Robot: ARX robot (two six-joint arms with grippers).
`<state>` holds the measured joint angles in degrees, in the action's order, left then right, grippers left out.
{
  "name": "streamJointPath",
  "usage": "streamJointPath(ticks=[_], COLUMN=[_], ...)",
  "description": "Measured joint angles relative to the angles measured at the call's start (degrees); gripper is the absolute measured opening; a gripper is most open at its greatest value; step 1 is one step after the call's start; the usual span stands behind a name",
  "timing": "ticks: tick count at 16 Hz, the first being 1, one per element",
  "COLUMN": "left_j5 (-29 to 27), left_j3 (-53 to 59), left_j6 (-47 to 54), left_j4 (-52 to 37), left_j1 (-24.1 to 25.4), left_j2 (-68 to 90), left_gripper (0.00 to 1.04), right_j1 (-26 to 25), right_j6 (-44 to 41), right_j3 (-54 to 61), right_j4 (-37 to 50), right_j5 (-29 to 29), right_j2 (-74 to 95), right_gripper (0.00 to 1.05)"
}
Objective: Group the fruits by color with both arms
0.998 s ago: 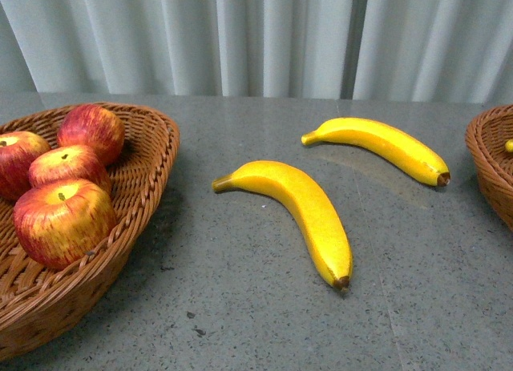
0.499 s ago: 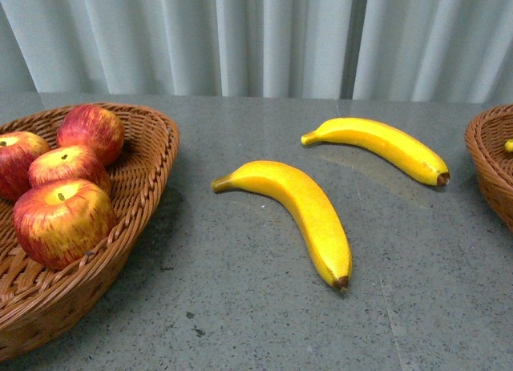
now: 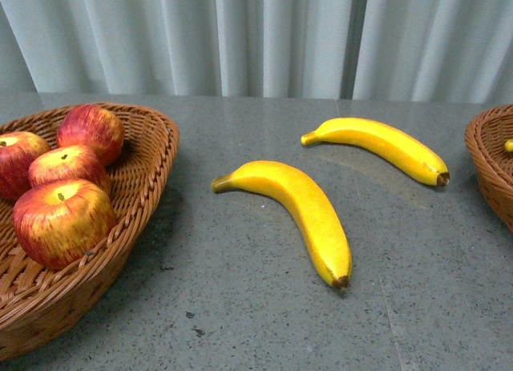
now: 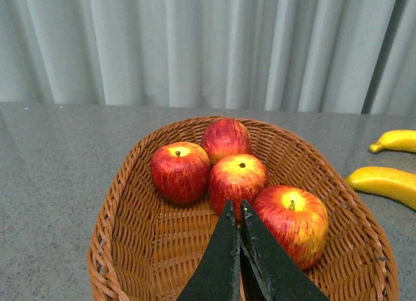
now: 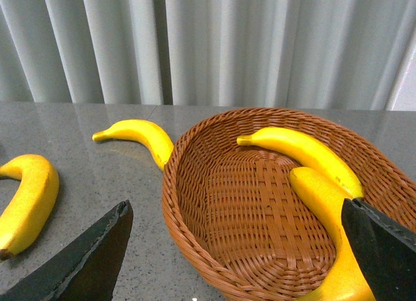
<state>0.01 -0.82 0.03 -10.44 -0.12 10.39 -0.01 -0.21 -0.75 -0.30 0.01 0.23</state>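
- Gray speckled table (image 3: 240,307), pale curtain (image 3: 264,34) behind.
- Near banana (image 3: 300,207) and far banana (image 3: 385,143) lie on it.
- Left claw (image 4: 239,213) pinched together, empty.
- Right claw (image 5: 235,210) spread wide, empty.

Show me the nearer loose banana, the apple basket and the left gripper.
nearer loose banana (image 3: 300,207), front view, middle of its body.
apple basket (image 3: 152,179), front view, bare right wall.
left gripper (image 4: 238,205), left wrist view, between its touching fingertips.

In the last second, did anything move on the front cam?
Nothing visibly changed. The near banana and far banana lie in the same spots on the table, and the four apples sit unmoved in the left basket.
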Motion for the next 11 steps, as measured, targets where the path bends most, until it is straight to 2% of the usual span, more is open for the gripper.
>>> streamJointPath(ticks=[5, 8, 11], left_j5=[0.0, 0.2, 0.0], left_j3=[0.0, 0.0, 0.0], left_j6=[0.0, 0.0, 0.0], left_j4=[1.7, 9.9, 10.4], left_j1=[0.0, 0.0, 0.0], left_j2=[-1.3, -6.5, -9.9], left_gripper=[0.01, 0.01, 0.01], right_j1=[0.0, 0.0, 0.0], right_j6=[0.0, 0.0, 0.0], right_j3=[0.0, 0.0, 0.0], right_j4=[0.0, 0.0, 0.0], right_j5=[0.0, 0.0, 0.0], right_j2=[0.0, 0.0, 0.0], right_gripper=[0.98, 0.98, 0.98])
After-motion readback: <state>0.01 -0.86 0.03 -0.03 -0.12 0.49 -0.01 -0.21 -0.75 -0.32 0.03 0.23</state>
